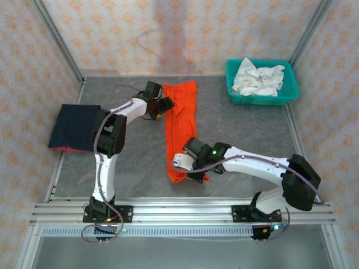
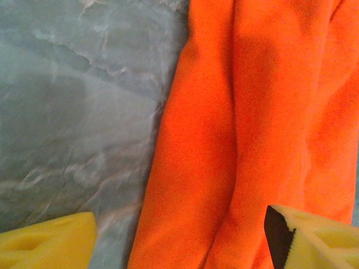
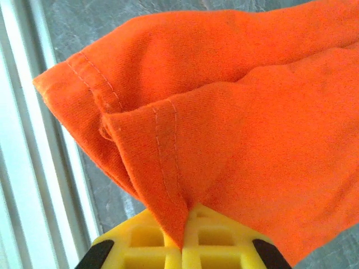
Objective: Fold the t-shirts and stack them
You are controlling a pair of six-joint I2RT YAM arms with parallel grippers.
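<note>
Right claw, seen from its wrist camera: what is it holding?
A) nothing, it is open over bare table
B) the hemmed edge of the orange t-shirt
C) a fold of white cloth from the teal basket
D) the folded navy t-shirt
B: the right claw is shut on the orange t-shirt, with the stitched hem pinched right at its tips.

White left arm [image 1: 104,174] and right arm [image 1: 255,162]: black joints, purple cables, yellow lattice fingers [image 3: 162,244], black bases on the aluminium rail [image 1: 179,212].
</note>
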